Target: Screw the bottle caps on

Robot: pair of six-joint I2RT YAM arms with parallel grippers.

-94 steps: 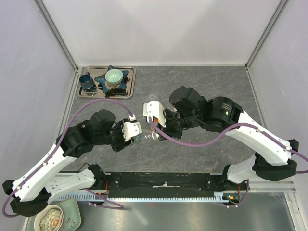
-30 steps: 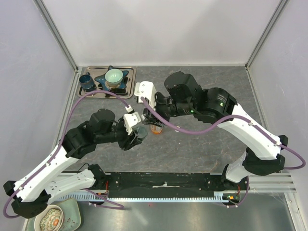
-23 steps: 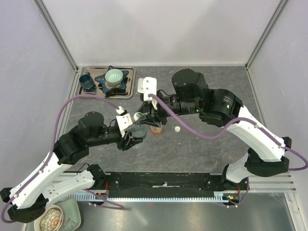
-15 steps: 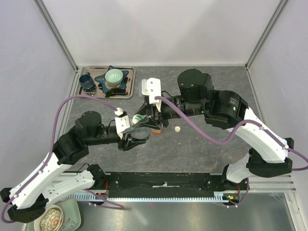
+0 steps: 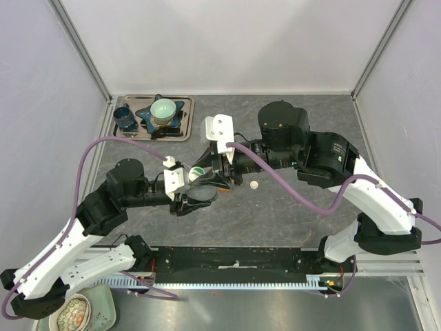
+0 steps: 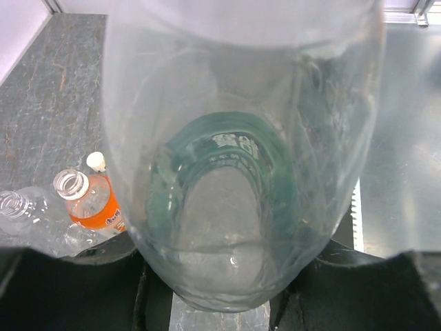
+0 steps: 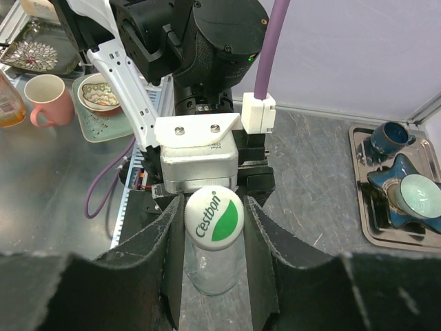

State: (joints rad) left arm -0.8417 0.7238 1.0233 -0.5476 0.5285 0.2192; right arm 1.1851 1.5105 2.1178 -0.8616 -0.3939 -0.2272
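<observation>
Gripping the lower part of a clear, green-tinted plastic bottle [image 7: 213, 272], the left gripper [image 5: 195, 196] is seen with its dark fingers closed on that bottle. In the left wrist view the bottle's clear body fills most of the picture. At the mouth of the bottle, a round white plastic cap printed with a green logo [image 7: 213, 219] is pinched between the two fingers of the right gripper [image 7: 213, 210]. The pads are pressed against opposite sides of the cap, which is seated on the bottle's neck. How far it is threaded cannot be told.

Just beside the green-tinted bottle, an orange plastic bottle with an orange label [image 6: 88, 208] is stood upright on the grey stone-patterned table [image 5: 310, 221], its neck open. A smaller clear plastic bottle [image 6: 21, 214], also uncapped, is found just beside the orange one. A small plain white cap [image 5: 254, 185] is left lying on the table, to the right of the green-tinted bottle. Far to the left of that bottle, a metal tray [image 5: 186, 129] is set with a dark blue cup [image 5: 125, 117] and a pale green bowl [image 5: 163, 108].
</observation>
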